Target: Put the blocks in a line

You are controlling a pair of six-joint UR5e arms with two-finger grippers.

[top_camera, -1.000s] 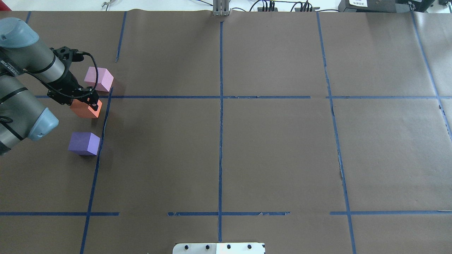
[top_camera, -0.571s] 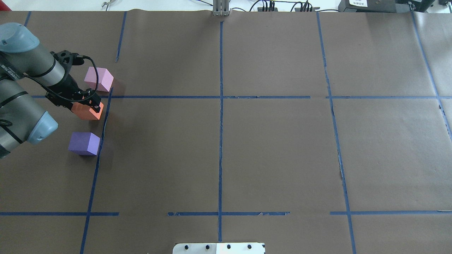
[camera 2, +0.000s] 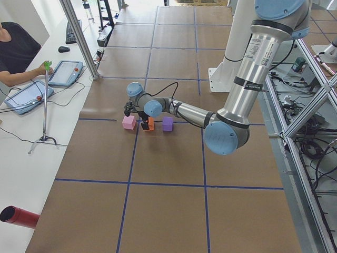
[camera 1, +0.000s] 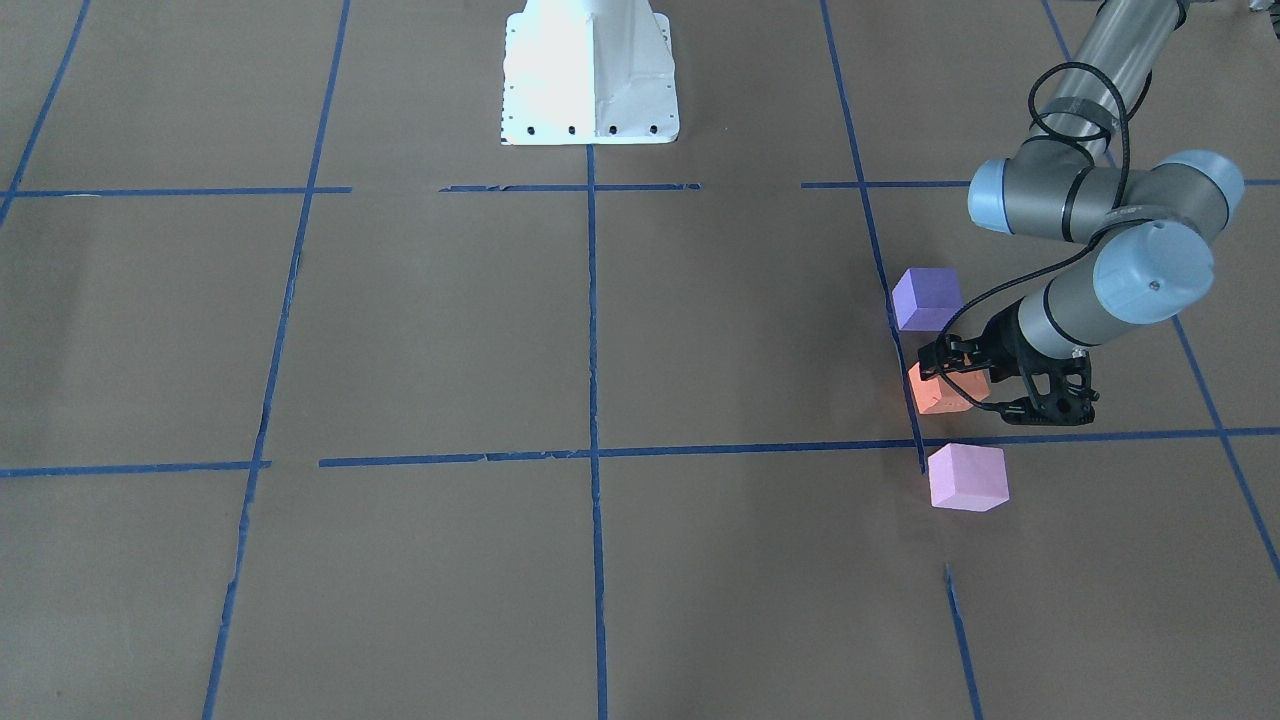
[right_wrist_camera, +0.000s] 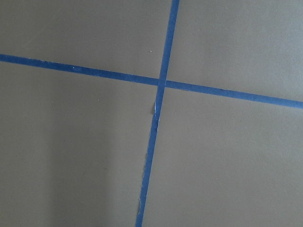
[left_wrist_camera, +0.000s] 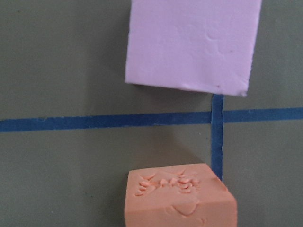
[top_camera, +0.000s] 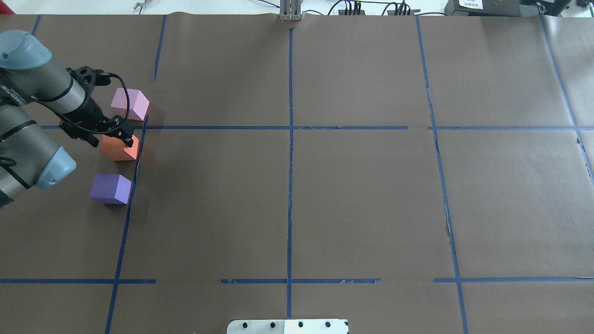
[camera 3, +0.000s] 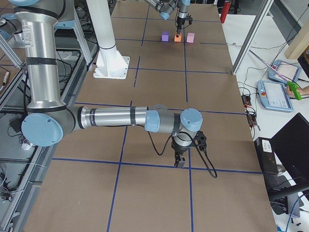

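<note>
The brown table [top_camera: 352, 199] lies open rightward, and near its left edge the left gripper [top_camera: 125, 138] hangs over the orange block [top_camera: 113, 150], between pink block [top_camera: 130, 103] and purple block [top_camera: 110, 188], its jaws open, but I cannot tell how open the right gripper [camera 3: 179, 163] is.

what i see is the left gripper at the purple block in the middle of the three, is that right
Not quite: the middle block at the left gripper is the orange block, not purple. The purple block lies at one end, the pink block at the other, as the overhead exterior view shows.
</note>
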